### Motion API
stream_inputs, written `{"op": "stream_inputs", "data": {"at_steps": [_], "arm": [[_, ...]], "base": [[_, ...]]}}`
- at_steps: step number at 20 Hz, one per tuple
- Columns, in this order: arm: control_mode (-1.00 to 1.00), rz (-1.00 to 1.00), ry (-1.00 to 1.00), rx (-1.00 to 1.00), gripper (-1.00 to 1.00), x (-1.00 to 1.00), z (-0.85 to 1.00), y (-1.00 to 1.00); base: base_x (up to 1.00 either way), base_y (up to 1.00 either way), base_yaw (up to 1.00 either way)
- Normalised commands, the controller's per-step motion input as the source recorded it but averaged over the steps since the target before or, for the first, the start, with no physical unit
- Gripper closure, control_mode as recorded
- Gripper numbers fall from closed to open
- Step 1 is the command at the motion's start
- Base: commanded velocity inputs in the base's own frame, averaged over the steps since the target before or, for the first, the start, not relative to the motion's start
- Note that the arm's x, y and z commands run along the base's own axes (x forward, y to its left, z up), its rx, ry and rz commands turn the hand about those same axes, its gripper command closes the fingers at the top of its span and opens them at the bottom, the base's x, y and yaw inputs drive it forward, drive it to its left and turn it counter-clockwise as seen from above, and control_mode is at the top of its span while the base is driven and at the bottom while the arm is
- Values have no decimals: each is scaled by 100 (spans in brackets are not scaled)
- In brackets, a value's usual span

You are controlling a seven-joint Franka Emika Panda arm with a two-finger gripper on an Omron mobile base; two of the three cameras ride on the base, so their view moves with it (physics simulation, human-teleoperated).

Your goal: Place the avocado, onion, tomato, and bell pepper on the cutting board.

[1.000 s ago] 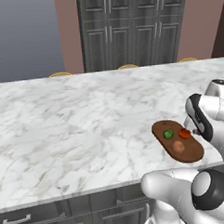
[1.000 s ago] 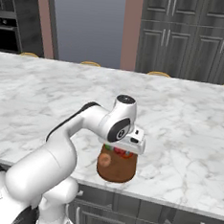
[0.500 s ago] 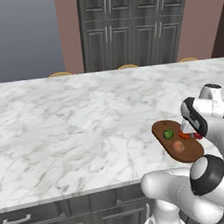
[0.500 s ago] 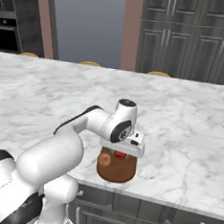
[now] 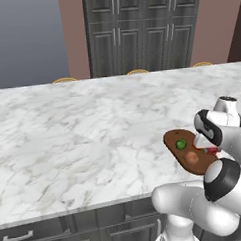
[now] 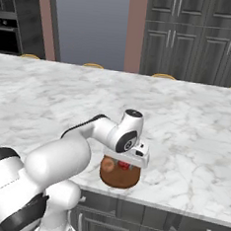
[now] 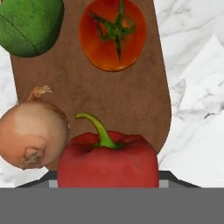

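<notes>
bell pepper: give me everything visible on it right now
The bell pepper is glossy red, blocky and lobed, with a curved light-green stem rising from its top. In the hand view it sits at the near end of the cutting board, close beside the onion, and seems held in the shut gripper; whether it rests on the board cannot be told.

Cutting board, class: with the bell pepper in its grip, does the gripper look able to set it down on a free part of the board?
Probably yes. The gripper holds the bell pepper above the cutting board, and bare wood lies between the onion, tomato and avocado.
</notes>
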Motion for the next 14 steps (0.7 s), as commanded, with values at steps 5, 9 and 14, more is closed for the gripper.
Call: {"op": "stream_inputs", "data": {"at_steps": [5, 9, 14], "arm": [[-100, 0, 0, 7, 100, 1, -23, -1], [-100, 0, 0, 3, 100, 4, -29, 0], [-100, 0, 2, 3, 100, 4, -32, -1]], "base": [[0, 0, 0], [0, 0, 0], [0, 0, 0]]}}
